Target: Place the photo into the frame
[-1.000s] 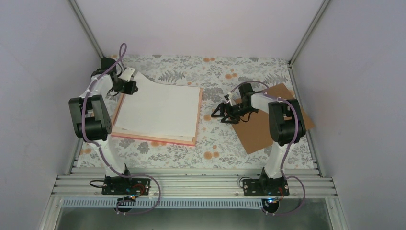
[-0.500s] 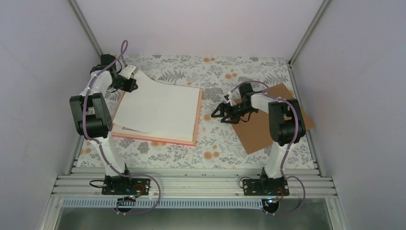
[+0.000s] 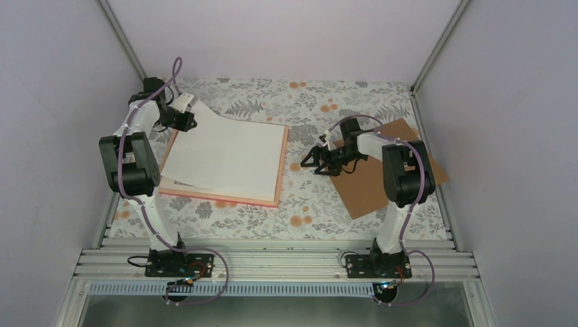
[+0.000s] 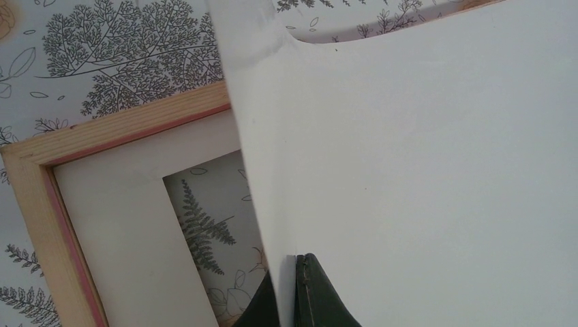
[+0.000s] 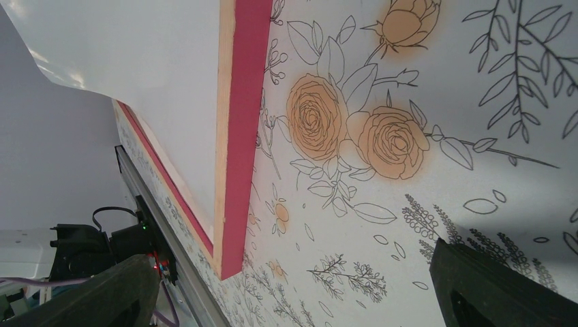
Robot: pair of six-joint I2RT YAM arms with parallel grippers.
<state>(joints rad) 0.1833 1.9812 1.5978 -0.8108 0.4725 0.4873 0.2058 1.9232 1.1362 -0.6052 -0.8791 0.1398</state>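
Tool state: the left gripper (image 4: pixel 297 286) is clenched on the far-left corner of the photo (image 3: pixel 225 153). The left wrist view shows the sheet's edge nipped between its fingertips. The right gripper (image 3: pixel 310 163) stands fully released and holds nothing. It hovers over the table (image 3: pixel 307 102), in the gap between the frame (image 3: pixel 225 199) and the brown backing board (image 3: pixel 368 187).

Position of work: the photo lies plain white side up across the frame and covers most of it. Its printed face is not visible. The frame's pink edge shows along the near and right sides. At the held corner the sheet is lifted and bowed, and the frame's far-left corner and part of the clear pane (image 4: pixel 204 225) lie uncovered just left of the fingertips.

Risks, as judged:
- The sheet sits slightly skewed to the frame. If let go as it lies, an edge is likely to ride on the rim rather than drop into the recess.
- The grip is on one corner only, so a pull or a twist could crease the bowed paper.
- Nothing steadies the frame, so dragging the photo across it could slide the frame on the table.
- The curl may spring the corner up once freed.
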